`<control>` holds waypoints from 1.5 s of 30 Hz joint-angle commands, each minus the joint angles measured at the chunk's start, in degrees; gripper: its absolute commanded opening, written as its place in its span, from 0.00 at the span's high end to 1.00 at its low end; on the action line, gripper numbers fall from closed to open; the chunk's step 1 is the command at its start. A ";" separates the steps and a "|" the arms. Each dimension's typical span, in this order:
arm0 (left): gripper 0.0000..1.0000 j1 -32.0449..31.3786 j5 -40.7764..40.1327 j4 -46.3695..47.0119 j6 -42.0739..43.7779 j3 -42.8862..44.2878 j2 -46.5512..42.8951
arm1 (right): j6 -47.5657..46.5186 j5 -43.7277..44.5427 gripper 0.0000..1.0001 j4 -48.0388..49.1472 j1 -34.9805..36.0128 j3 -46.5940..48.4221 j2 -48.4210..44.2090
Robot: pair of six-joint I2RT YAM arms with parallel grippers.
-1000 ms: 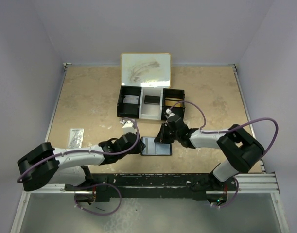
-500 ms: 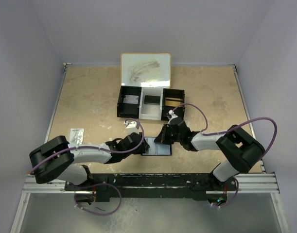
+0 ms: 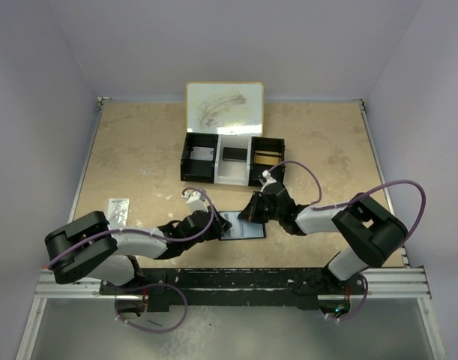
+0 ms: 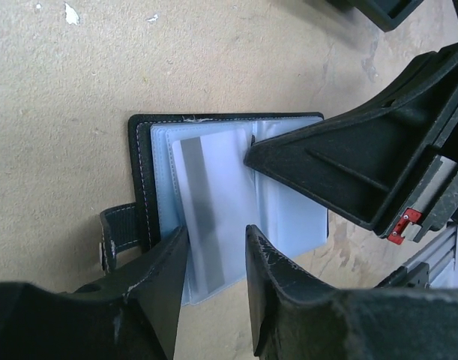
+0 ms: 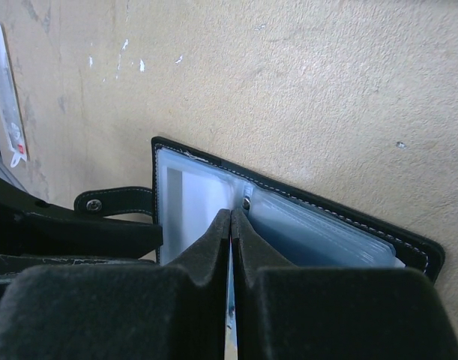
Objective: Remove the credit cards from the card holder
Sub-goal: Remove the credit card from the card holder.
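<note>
Pale lilac walls (image 3: 236, 37) close in a speckled tan bench (image 3: 139, 150), where the open card holder (image 3: 242, 227) lies near the front edge. The left pincer (image 4: 214, 241) is spread over its snap-tab side. The right pincer (image 5: 230, 217) is pressed together on a thin pale leaf at the fold.
</note>
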 commanded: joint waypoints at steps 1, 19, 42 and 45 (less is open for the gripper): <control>0.66 -0.06 3.07 11.75 -3.10 0.37 0.72 | -1.61 0.64 0.96 -8.48 0.72 -2.57 3.03; 0.66 -0.23 2.45 10.74 0.53 4.96 -0.81 | -1.80 0.10 0.94 -8.00 0.72 -2.16 1.03; 0.66 -0.72 -5.26 -1.64 0.51 7.24 -4.74 | -7.41 5.73 0.79 -20.73 0.90 1.46 -14.69; 0.66 -0.81 -9.04 -8.42 -0.24 5.80 -11.25 | -10.81 3.76 0.64 -22.05 1.00 1.48 -18.28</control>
